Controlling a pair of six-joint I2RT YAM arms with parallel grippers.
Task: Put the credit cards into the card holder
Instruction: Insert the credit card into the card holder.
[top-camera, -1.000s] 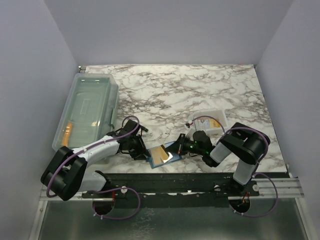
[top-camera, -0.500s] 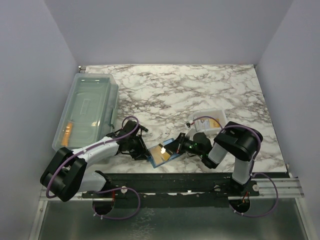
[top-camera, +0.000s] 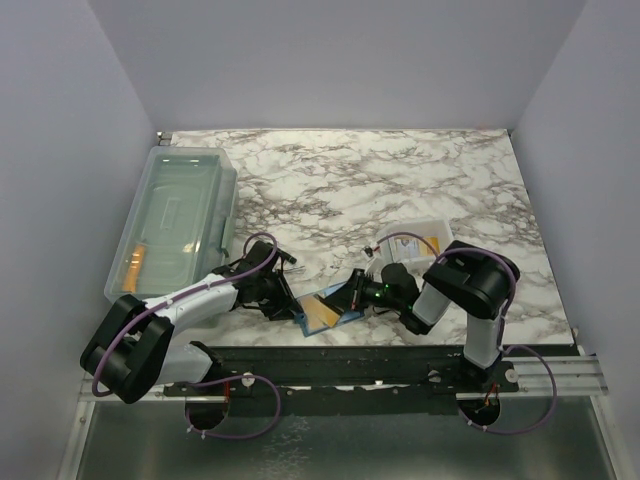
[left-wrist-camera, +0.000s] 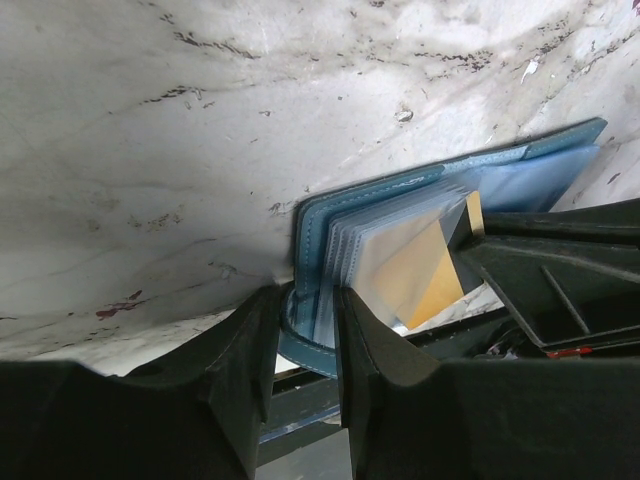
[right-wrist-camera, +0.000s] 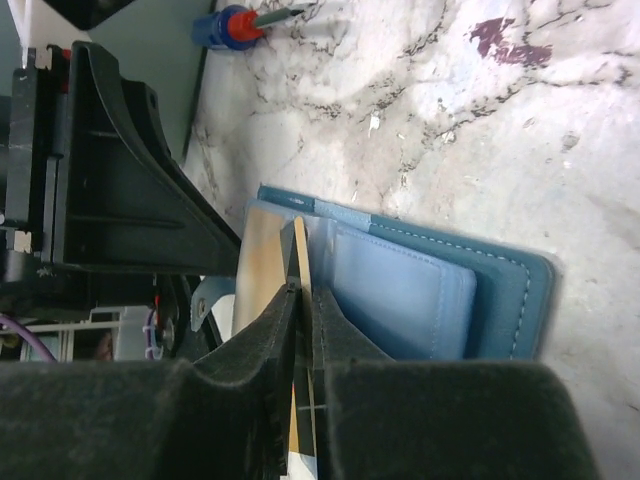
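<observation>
A: Since a second back, left gripper (left-wrist-camera: 308, 312) unmoved; right gripper (right-wrist-camera: 300, 300) has come in leftward; credit card (left-wrist-camera: 422, 268) now lies flatter.
B: Grips?
A: Left gripper is clamped on a corner of the card holder (left-wrist-camera: 400, 188), which lies open at the bench (top-camera: 400, 180) front edge. Card sits partway among the clear sleeves. Right gripper is pinched together on the card's trailing edge.
B: Risk?
A: Card may ride over a sleeve rather than enter. Harder pushing could buckle it or drag the holder out of the left clamp.
</observation>
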